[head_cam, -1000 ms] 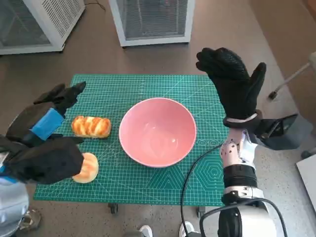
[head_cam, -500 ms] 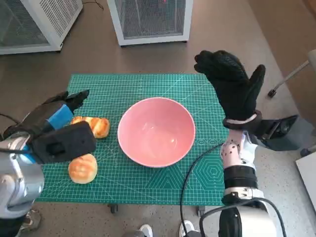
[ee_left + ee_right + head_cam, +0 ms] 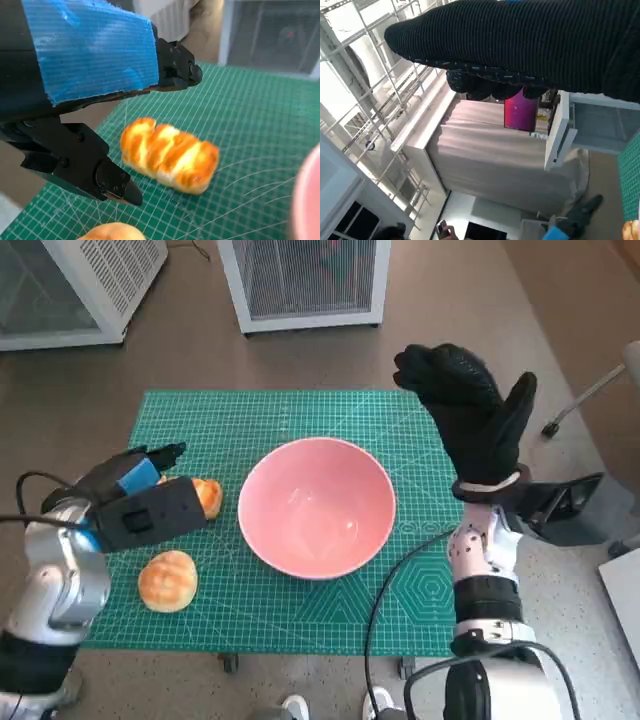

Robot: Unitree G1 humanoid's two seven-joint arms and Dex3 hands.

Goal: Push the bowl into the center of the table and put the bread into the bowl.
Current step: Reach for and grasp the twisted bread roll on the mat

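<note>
The pink bowl [image 3: 318, 506] sits near the centre of the green cutting mat [image 3: 290, 410], with mat on all sides and widest toward the 9 o'clock edge. At the bowl's 9 o'clock lies the ridged, golden-brown bread loaf [image 3: 170, 161], untouched. The left hand [image 3: 135, 480] hovers over it, fingers spread, holding nothing. A round bun [image 3: 167, 580] rests at 8 o'clock, near the mat's edge. The right hand [image 3: 468, 410] is raised at 2 o'clock, fingers spread, empty.
</note>
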